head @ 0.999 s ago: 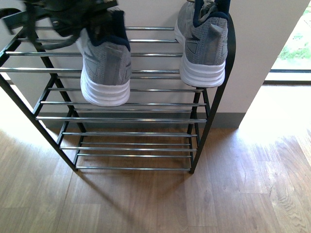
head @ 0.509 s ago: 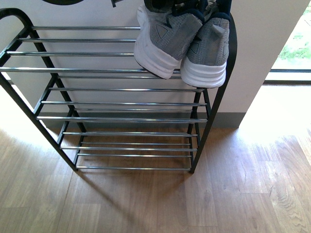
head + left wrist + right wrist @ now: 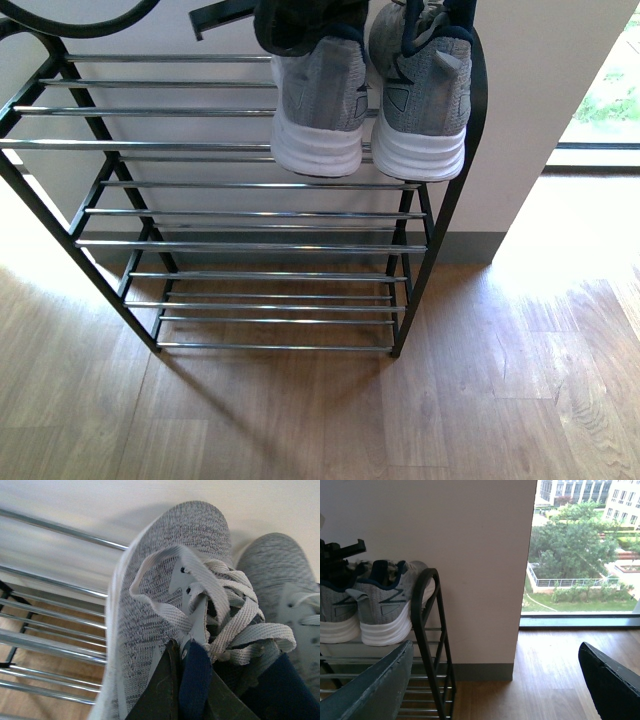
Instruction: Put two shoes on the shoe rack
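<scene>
Two grey knit sneakers with white soles stand heel-out, side by side, at the right end of the shoe rack's (image 3: 445,215) top shelf. My left gripper (image 3: 300,22) is shut on the left sneaker (image 3: 318,105), and the right sneaker (image 3: 420,100) stands free. In the left wrist view the gripper (image 3: 187,655) pinches the navy collar of the held sneaker (image 3: 165,580); the other sneaker (image 3: 280,575) lies close beside it. My right gripper (image 3: 492,680) is open with nothing in it, off to the rack's right, where it sees both sneakers (image 3: 382,607).
The rack's black frame (image 3: 427,630) stands against a pale wall. Chrome bars (image 3: 250,245) form lower shelves with nothing on them. Wooden floor (image 3: 480,400) spreads in front and to the right. A window (image 3: 580,550) lies further right.
My left gripper has carried the sneaker from the rack's left side to the right. The sneaker has turned straight, heel-out, next to the other one.
</scene>
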Robot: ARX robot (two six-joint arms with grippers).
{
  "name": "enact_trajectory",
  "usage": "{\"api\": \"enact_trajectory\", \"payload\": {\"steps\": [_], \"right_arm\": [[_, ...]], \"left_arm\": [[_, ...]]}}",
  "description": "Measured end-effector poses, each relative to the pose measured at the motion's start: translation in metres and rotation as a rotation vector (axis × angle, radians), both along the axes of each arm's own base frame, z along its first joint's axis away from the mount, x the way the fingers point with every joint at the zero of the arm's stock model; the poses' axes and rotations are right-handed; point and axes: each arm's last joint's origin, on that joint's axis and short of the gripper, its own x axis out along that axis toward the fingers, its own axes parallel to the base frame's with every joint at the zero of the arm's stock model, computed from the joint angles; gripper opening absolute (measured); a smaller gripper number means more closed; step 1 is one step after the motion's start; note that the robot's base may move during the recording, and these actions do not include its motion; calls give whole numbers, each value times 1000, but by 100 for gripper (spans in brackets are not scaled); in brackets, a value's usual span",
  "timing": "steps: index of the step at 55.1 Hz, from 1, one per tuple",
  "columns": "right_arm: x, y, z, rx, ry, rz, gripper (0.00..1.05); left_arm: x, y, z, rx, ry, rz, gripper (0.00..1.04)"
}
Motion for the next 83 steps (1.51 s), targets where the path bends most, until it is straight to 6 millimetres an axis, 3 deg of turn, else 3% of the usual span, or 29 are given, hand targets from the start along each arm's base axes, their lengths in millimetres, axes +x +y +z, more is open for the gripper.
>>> {"api": "enact_trajectory", "payload": {"steps": [10, 12, 24, 33, 40, 42, 47, 53, 60, 68, 83], "right_arm": [[0, 0, 0, 0, 0, 0, 96], [0, 0, 0, 0, 0, 0, 96], [0, 0, 0, 0, 0, 0, 96], [0, 0, 0, 0, 0, 0, 96], [0, 0, 0, 0, 0, 0, 96], [0, 0, 0, 0, 0, 0, 96], [0, 0, 0, 0, 0, 1, 96], [0, 0, 0, 0, 0, 0, 96], [0, 0, 0, 0, 0, 0, 96], [0, 0, 0, 0, 0, 0, 96], [0, 0, 0, 0, 0, 0, 96]], "left_arm": [[0, 6, -5, 46, 9, -38, 2], [0, 5, -5, 56, 3, -48, 6], [-1, 3, 0, 29, -13, -128, 38], [-16, 12, 17, 22, -54, -148, 65], [-40, 31, 57, 67, -153, -112, 93], [-45, 35, 67, 83, -186, -97, 97], [-54, 50, 80, 157, -411, -13, 83], [-91, 100, 58, 238, -582, -4, 58], [-129, 148, 43, 282, -595, 21, 33], [-167, 177, 24, 296, -575, -13, 2], [-221, 215, 8, 301, -577, -9, 1]]}}
